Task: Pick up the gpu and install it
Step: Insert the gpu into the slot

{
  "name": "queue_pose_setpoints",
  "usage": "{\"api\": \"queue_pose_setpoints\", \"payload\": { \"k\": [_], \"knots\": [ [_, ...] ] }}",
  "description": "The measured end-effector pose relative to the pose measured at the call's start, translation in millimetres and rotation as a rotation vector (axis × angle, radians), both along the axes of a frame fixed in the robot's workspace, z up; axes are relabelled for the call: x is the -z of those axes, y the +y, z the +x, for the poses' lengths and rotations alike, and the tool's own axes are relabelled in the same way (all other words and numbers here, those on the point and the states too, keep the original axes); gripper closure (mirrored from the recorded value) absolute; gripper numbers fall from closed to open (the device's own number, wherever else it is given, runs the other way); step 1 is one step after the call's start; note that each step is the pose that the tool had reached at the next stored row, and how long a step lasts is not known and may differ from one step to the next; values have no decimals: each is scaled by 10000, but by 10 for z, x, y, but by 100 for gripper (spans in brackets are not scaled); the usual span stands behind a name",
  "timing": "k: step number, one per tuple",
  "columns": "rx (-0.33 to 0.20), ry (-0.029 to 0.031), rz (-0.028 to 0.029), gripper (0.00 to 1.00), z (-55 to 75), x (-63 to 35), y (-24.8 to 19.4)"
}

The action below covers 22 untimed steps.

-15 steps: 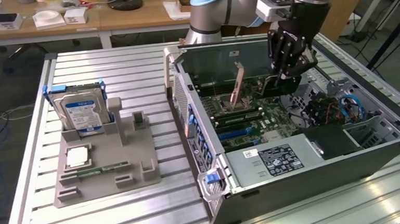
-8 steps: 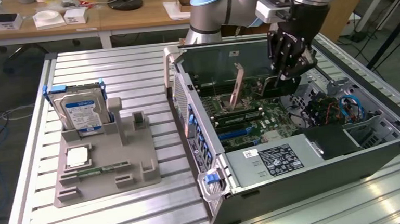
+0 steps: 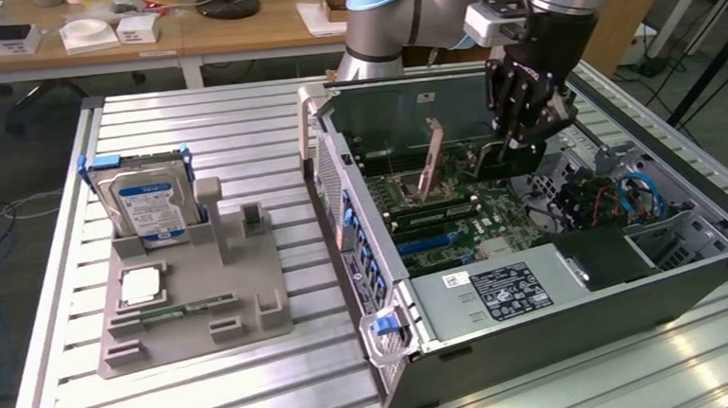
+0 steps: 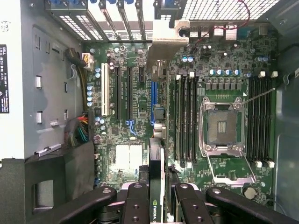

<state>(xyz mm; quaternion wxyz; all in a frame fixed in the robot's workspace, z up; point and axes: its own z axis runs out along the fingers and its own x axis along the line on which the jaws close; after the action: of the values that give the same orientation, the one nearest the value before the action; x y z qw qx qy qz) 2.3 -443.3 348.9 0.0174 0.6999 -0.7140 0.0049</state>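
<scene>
Inside the open computer case [image 3: 386, 354], my gripper [image 3: 519, 142] is shut on the gpu [image 3: 475, 162], a thin dark card held on edge above the motherboard [image 3: 467, 221]. The card's silver end bracket [image 3: 433, 162] points toward the case's slotted rear wall. In the wrist view the gpu [image 4: 156, 163] runs edge-on from between my fingers [image 4: 135, 198] to its bracket [image 4: 166, 39]. It lies in line with the blue expansion slot [image 4: 153, 100] and hovers above it. I cannot tell whether it touches the slot.
A grey fixture tray [image 3: 237, 302] lies on the slatted table at the exterior view's left. It holds an upright silver hard drive [image 3: 149, 203], a processor [image 3: 141, 286] and a memory stick [image 3: 174, 310]. Power supply [image 3: 509, 290], cables [image 3: 629, 197], CPU socket [image 4: 224, 126] and memory slots [image 4: 184, 116] crowd the case.
</scene>
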Motion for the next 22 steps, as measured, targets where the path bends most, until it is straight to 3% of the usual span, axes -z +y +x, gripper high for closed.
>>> {"api": "queue_pose_setpoints", "payload": {
  "k": [11, 22],
  "knots": [
    [2, -1, 3, 74, -18, 36, 0],
    [1, 0, -5, 74, -121, 223, 1]
  ]
}}
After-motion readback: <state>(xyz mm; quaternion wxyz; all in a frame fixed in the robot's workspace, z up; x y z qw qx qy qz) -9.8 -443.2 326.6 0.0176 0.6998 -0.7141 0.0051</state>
